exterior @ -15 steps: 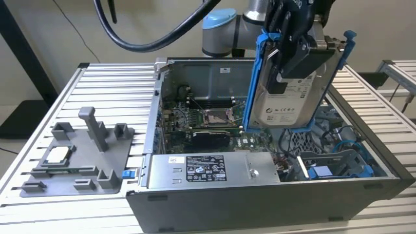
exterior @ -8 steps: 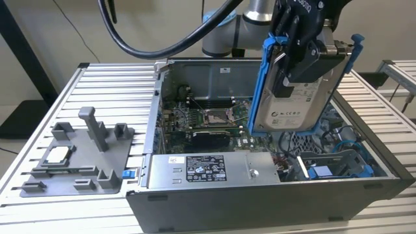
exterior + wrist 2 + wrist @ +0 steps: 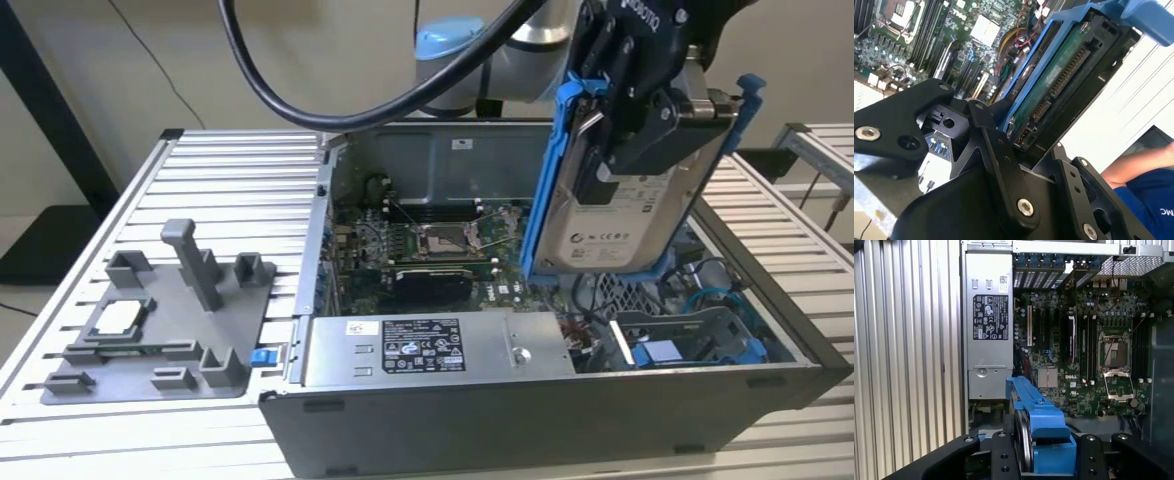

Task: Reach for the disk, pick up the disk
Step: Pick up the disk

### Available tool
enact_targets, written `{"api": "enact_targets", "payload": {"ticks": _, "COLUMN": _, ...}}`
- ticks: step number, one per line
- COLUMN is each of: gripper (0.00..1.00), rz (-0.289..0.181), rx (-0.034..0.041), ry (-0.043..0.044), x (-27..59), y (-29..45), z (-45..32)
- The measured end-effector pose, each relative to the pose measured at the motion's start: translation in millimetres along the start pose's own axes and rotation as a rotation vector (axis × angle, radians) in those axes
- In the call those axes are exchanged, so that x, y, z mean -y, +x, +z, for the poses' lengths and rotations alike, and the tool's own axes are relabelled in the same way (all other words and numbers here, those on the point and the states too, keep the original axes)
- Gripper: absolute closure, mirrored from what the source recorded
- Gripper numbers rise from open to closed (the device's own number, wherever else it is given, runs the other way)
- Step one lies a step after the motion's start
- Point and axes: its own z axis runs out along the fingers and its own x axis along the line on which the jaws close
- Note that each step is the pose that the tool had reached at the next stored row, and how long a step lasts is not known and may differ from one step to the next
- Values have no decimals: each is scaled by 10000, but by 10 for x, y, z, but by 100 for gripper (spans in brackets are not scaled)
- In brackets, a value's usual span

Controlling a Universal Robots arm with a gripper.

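The disk, a silver-grey hard drive with a white label in a blue plastic frame, hangs upright in the air above the open computer case. My gripper is shut on its upper part, with black fingers clamping both faces. The second wrist view has the disk's green circuit-board side running away from the gripper. The first wrist view looks along the disk's blue frame edge, held between the black fingers, with the motherboard far below.
Inside the case lie the motherboard, a grey power supply and a blue bracket. A grey fixture plate with a small silver chip sits on the slatted table. A person's arm in a blue sleeve is nearby.
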Motion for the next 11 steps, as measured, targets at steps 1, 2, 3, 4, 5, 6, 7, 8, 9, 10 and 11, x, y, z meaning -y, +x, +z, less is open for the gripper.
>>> {"api": "enact_targets", "payload": {"ticks": 1, "gripper": 100, "rz": 0, "rx": -1, "ry": 0, "x": 9, "y": 1, "z": 0}}
{"api": "enact_targets", "payload": {"ticks": 2, "gripper": 100, "rz": -1, "rx": 0, "ry": 0, "x": 16, "y": 1, "z": 0}}
{"api": "enact_targets", "payload": {"ticks": 3, "gripper": 100, "rz": 0, "rx": 0, "ry": 0, "x": 25, "y": 1, "z": 0}}
{"api": "enact_targets", "payload": {"ticks": 4, "gripper": 100, "rz": 0, "rx": 0, "ry": 0, "x": 33, "y": 2, "z": 0}}
{"api": "enact_targets", "payload": {"ticks": 5, "gripper": 100, "rz": 0, "rx": 0, "ry": 1, "x": 43, "y": 3, "z": 0}}
{"api": "enact_targets", "payload": {"ticks": 6, "gripper": 100, "rz": 0, "rx": 0, "ry": 0, "x": 54, "y": 3, "z": 0}}
{"api": "enact_targets", "payload": {"ticks": 7, "gripper": 100, "rz": 0, "rx": 0, "ry": 0, "x": 66, "y": 4, "z": 0}}
{"api": "enact_targets", "payload": {"ticks": 8, "gripper": 100, "rz": -1, "rx": 1, "ry": 0, "x": 79, "y": 5, "z": 0}}
{"api": "enact_targets", "payload": {"ticks": 9, "gripper": 100, "rz": 0, "rx": 0, "ry": 0, "x": 92, "y": 5, "z": 0}}
{"api": "enact_targets", "payload": {"ticks": 10, "gripper": 100, "rz": 0, "rx": 0, "ry": 0, "x": 105, "y": 5, "z": 0}}
{"api": "enact_targets", "payload": {"ticks": 11, "gripper": 100, "rz": 0, "rx": 1, "ry": 0, "x": 118, "y": 6, "z": 1}}
